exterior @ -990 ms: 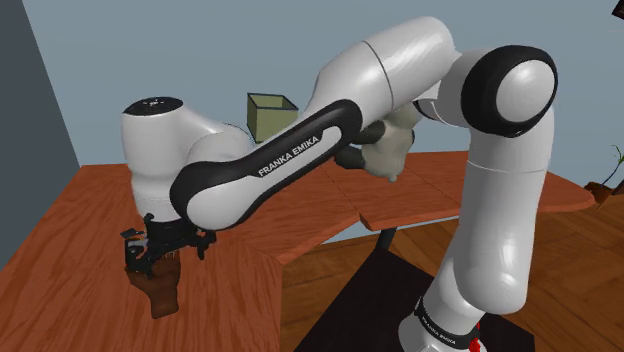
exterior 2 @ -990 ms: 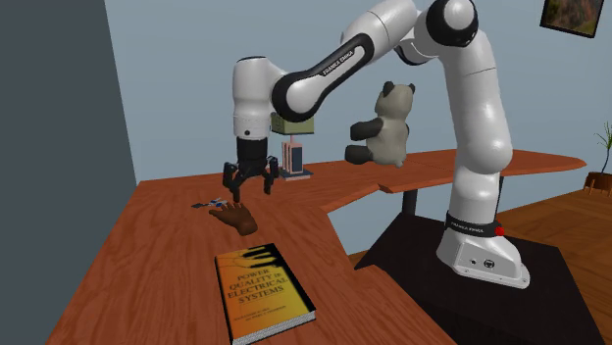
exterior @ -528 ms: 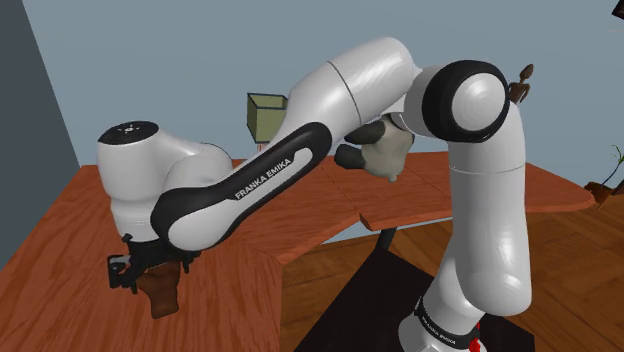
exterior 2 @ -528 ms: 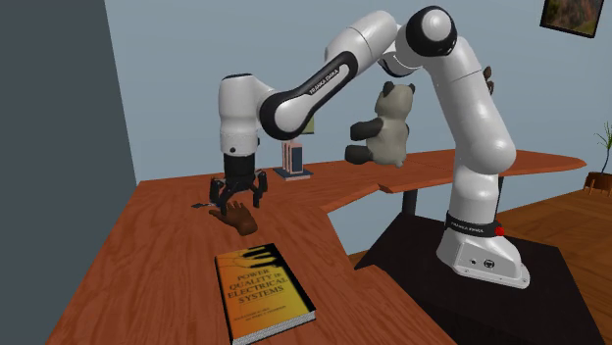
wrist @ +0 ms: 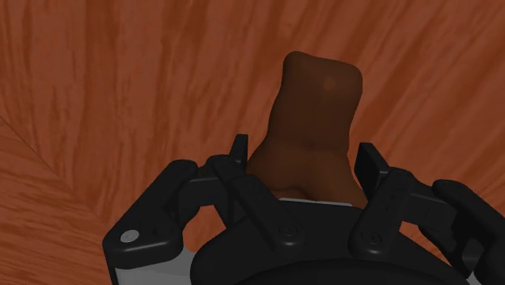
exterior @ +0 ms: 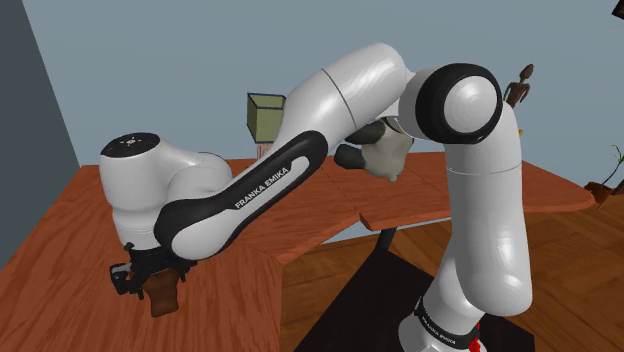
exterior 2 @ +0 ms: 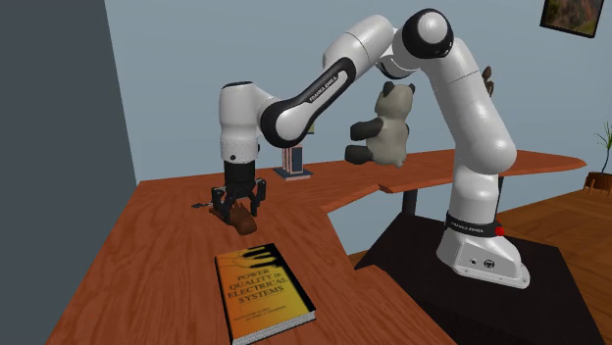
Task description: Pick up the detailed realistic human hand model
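Note:
The hand model [wrist: 316, 113] is a dark brown human hand lying flat on the reddish wooden table [exterior 2: 157, 284]. My black gripper [wrist: 306, 158] is down on it, and its two fingers [wrist: 239, 154] stand open at the hand's sides, so it is not yet shut on the model. In the shoulder view the gripper [exterior: 148, 278] sits low under the arm's white wrist, with the brown hand [exterior: 164, 299] poking out below it. From the second exterior view the gripper [exterior 2: 236, 203] stands upright over the hand [exterior 2: 241, 222], near the table's back left.
A yellow-orange book [exterior 2: 263, 292] lies near the table's front edge. A panda plush [exterior 2: 384, 127] sits on the table's far wing, by an olive box [exterior: 268, 114] and a small striped stand [exterior 2: 292, 163]. Small dark bits [exterior 2: 200, 205] lie beside the gripper.
The arm has come down and toward the second exterior view's left, bringing the gripper over the brown hand. The fingers, wide apart before, are still wide apart, now around the hand.

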